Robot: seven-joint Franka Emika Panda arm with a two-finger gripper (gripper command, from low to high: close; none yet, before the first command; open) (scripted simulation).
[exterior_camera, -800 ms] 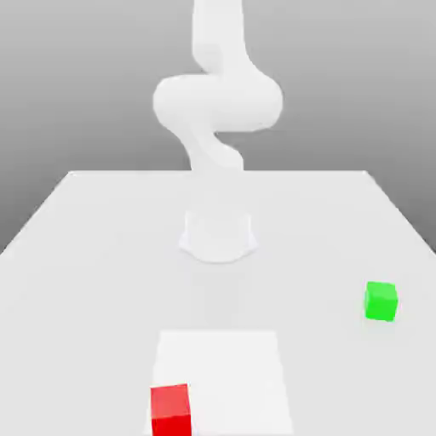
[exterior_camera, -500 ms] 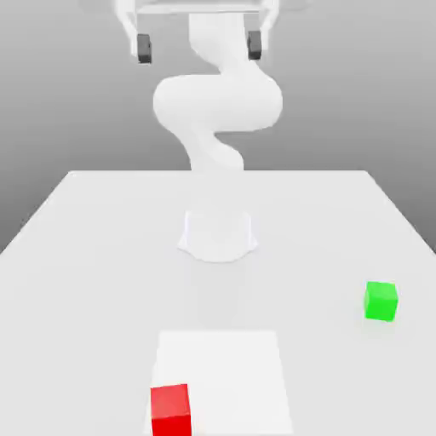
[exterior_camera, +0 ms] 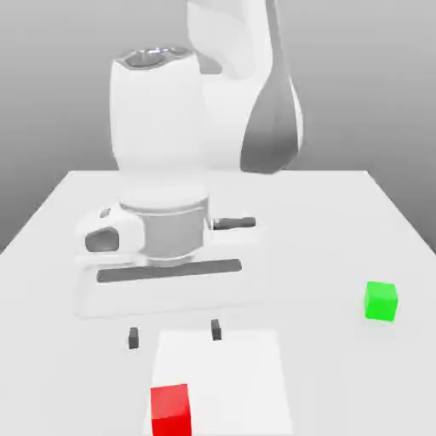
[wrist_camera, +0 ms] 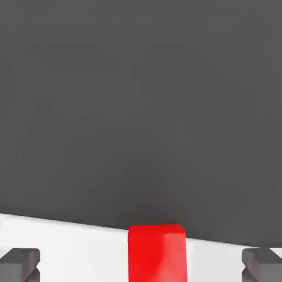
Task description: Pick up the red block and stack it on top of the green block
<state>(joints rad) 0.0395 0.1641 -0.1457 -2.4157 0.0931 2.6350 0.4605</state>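
Approach phase rn, imo. Red block [exterior_camera: 170, 410] sits on the tabletop [exterior_camera: 341, 230] at the near edge in the exterior view, on the corner of a brighter white square patch [exterior_camera: 247, 375], toward the exterior view's left. Green block [exterior_camera: 381, 301] is well apart from it, over on the exterior view's right, nothing on top of it, so the stack isn't started.

Gripper [exterior_camera: 174, 335] hangs above the tabletop with the jaws spread wide and empty; I can see both dark fingertips [exterior_camera: 134, 338] with a big gap between them. They're a bit behind and above the red cube, not around it yet. In the hand view the red block [wrist_camera: 157, 253] lands roughly midway between the two pads [wrist_camera: 20, 264], so lateral alignment looks decent.

How I'd do this bit:
- nudge fwd toward the near edge first, so the cube is properly under the hand, not just ahead of it
- keep the jaws wide till the pads are level w/ the cube's sides
- drop straight down, no sideways drift, or a pad clips the top edge and shoves it
- close on flat faces, mid height

Cube's close to the tabletop edge, so a bump could push it off, I'd guess.
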